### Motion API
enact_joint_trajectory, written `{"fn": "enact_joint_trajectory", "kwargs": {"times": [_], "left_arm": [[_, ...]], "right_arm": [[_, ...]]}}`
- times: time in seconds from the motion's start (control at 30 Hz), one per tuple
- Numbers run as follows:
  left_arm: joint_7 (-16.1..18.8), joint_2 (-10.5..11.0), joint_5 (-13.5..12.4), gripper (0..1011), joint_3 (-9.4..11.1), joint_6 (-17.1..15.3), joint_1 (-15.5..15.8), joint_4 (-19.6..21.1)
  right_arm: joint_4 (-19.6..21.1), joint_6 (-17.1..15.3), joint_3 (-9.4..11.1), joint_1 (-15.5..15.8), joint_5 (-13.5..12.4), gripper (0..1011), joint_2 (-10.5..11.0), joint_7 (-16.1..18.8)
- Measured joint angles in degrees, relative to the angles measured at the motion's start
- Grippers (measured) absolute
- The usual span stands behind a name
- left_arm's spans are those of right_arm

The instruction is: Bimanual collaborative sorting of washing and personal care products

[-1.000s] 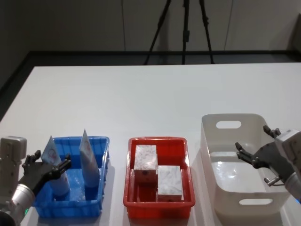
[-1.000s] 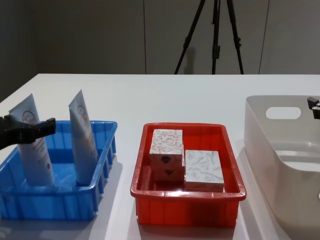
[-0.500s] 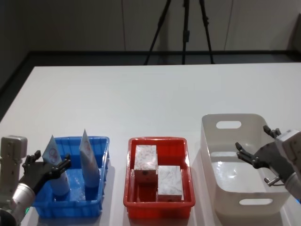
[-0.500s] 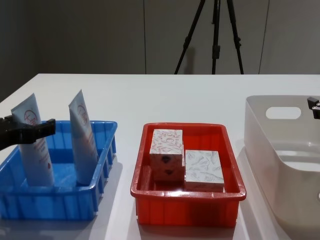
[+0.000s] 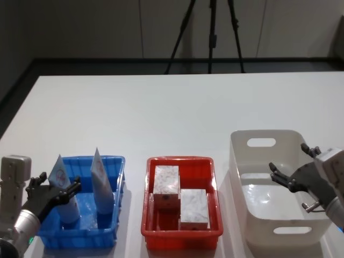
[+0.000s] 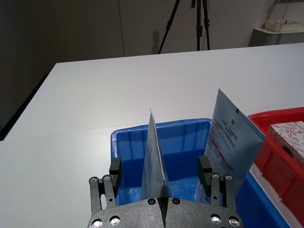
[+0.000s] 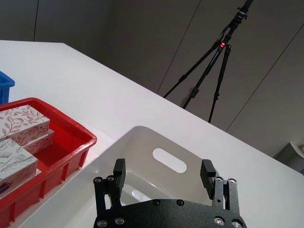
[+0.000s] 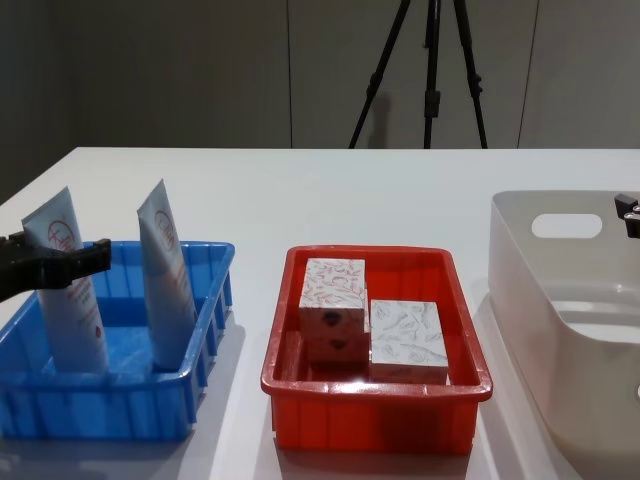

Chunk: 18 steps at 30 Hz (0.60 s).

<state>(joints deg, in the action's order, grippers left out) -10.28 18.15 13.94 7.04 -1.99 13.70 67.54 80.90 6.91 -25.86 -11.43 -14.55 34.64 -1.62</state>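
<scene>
Two pale-blue squeeze tubes stand upright in the blue bin (image 5: 80, 233): the left tube (image 5: 60, 173) (image 8: 72, 305) and the right tube (image 5: 101, 185) (image 8: 168, 275). My left gripper (image 5: 54, 192) (image 6: 159, 168) is open, and the left tube (image 6: 155, 156) stands edge-on between its fingers. Two white boxes, box one with a red leafy pattern and box two (image 5: 193, 207) (image 8: 408, 338) with a grey-black one, lie in the red bin (image 5: 180, 160). My right gripper (image 5: 289, 180) (image 7: 164, 169) hovers open over the white bin (image 5: 259, 134), holding nothing.
The three bins stand in a row along the table's near edge: blue bin (image 8: 100, 408), red bin (image 8: 372, 388), white bin (image 8: 520, 285). Bare white tabletop (image 5: 177, 113) stretches beyond them. A black tripod (image 5: 212, 32) stands behind the table.
The left gripper has sunk very slightly around the left tube. The right gripper and all products have stayed where they were.
</scene>
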Motion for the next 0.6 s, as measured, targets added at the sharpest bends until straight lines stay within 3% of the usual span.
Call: {"fn": "enact_joint_trajectory", "kwargs": {"times": [0.17,0.4,0.47,0.6], "left_arm": [[0.01,0.02,0.03,946,0.03,0.00,-0.01,0.00],[0.05,0.05,0.05,747,0.08,0.00,-0.01,0.02],[0.05,0.06,0.06,734,0.09,0.00,-0.02,0.03],[0.06,0.08,0.08,568,0.11,0.02,-0.02,0.04]], "right_arm": [[0.00,0.00,0.00,0.00,0.00,1001,0.00,0.00],[0.00,0.00,0.00,0.00,0.00,1001,0.00,0.00],[0.00,0.00,0.00,0.00,0.00,1001,0.00,0.00],[0.00,0.00,0.00,0.00,0.00,1001,0.00,0.00]]}}
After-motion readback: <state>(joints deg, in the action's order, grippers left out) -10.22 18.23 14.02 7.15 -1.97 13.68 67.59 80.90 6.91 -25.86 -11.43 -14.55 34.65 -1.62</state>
